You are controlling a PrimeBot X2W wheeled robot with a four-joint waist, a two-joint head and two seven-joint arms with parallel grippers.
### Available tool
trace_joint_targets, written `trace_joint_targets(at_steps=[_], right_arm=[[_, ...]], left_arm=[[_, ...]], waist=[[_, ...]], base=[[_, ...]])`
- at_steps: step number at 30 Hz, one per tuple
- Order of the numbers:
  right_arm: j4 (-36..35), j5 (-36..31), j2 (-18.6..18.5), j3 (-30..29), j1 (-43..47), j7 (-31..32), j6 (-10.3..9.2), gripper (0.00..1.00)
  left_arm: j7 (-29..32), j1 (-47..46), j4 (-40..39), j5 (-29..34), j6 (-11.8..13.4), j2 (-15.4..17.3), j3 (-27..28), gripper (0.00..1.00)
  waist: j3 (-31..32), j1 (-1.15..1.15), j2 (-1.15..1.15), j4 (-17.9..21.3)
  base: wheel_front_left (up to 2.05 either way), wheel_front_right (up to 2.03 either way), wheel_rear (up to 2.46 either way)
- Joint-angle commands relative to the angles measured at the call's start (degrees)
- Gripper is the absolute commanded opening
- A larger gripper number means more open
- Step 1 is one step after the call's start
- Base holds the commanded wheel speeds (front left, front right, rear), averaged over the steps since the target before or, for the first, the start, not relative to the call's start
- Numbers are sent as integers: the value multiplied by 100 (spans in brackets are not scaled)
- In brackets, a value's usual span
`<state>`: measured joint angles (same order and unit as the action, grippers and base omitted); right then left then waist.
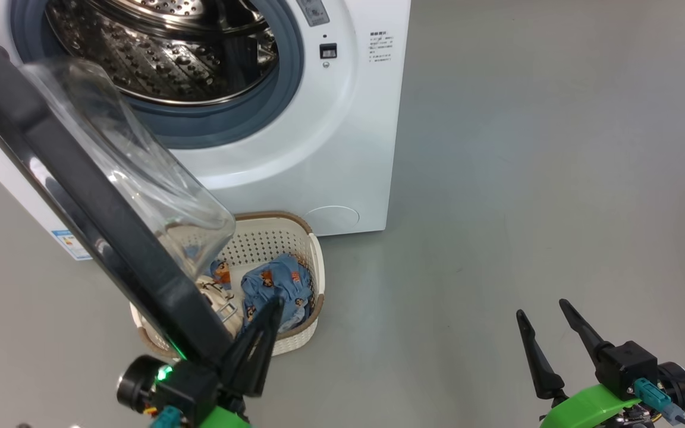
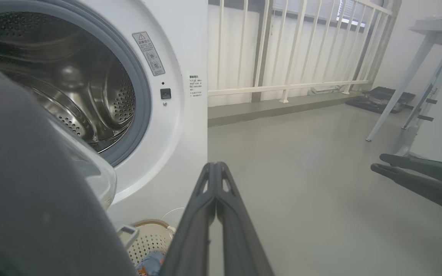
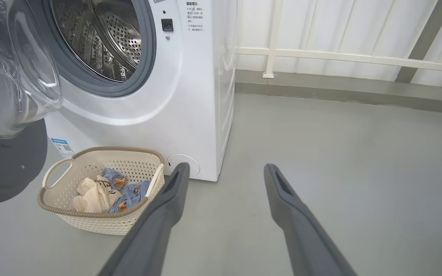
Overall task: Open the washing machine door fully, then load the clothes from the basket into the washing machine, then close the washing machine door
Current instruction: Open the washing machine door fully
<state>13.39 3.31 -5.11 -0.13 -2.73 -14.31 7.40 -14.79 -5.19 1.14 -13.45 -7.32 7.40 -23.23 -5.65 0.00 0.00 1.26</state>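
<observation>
The washing machine door is stiff and hinged, and its glossy black rim is likely slick, so a push on the rim's free edge should suit it better than a pinch. It stands swung out over the basket, which sits on the floor at the foot of the washing machine with the soft, light clothes inside. The left gripper, fingers pressed together and holding nothing, is just beside that edge, perhaps touching it. The right gripper hangs spread wide and empty, well apart from the door.

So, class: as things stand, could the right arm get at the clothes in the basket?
Probably yes. The right gripper is open, only bare floor lies between it and the basket, and the clothes lie uncovered; the door overhangs only the basket's left part.
</observation>
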Motion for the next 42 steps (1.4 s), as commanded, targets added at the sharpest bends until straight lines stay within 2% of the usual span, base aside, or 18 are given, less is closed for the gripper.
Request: trace_joint_targets(at_steps=[1,12,27,42], right_arm=[[-112,50,-39,162,-205,-69,9,100],[-89,78,-34,159,-199,-69,9,100],[-20,100,-19,134,-195,-69,9,100],[43,171,7,112,-181,-69,9,100]], left_arm=[[-21,-252,-91,-38,3,-11,242,0],[-21,-301,167,9,-8,-86,523,0],[-21,-33,68,51,-12,-270,644,0],[-21,72,146,102,230,-348,1214,0]], waist=[[-3,0,0,2],[-26,0,0,-60],[-36,0,0,-427],[32,0,0,-682]], base=[[0,0,0],[0,0,0],[0,0,0],[0,0,0]])
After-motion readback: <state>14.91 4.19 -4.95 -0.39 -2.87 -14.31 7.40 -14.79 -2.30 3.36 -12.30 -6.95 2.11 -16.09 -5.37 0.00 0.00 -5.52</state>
